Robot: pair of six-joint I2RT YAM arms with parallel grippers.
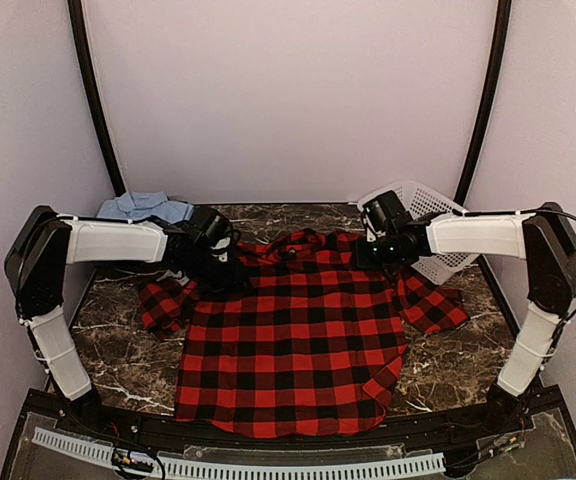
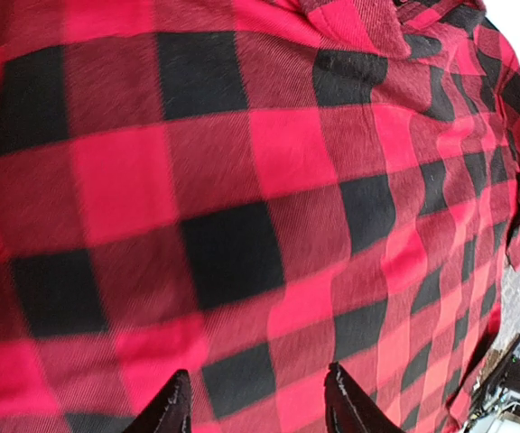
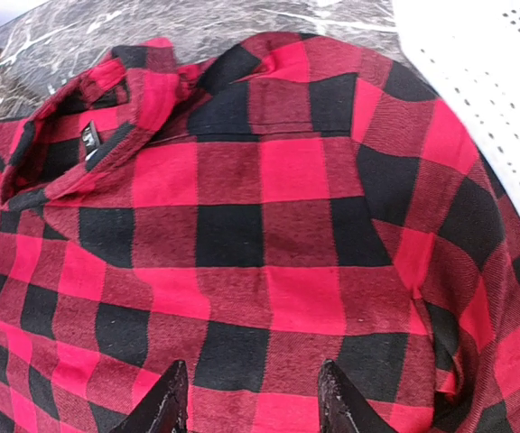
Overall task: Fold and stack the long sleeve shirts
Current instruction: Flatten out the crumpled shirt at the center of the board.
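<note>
The red-and-black check flannel shirt (image 1: 298, 340) lies spread on the marble table, collar (image 1: 303, 240) at the far side and sleeves crumpled at left and right. My left gripper (image 1: 220, 262) hovers over its left shoulder, open and empty; the left wrist view shows only flannel (image 2: 242, 180) between the fingertips (image 2: 174, 406). My right gripper (image 1: 373, 252) hovers over the right shoulder, open and empty above the cloth (image 3: 269, 234); the collar (image 3: 88, 135) shows at the left of that view. A light blue shirt (image 1: 143, 208) lies folded at the back left. The darker blue shirt is out of view.
A white mesh basket (image 1: 428, 215) stands at the back right, just behind my right gripper; it also shows in the right wrist view (image 3: 486, 81). The marble table (image 1: 458, 370) shows bare at front right and front left. Curtain walls close in the back and sides.
</note>
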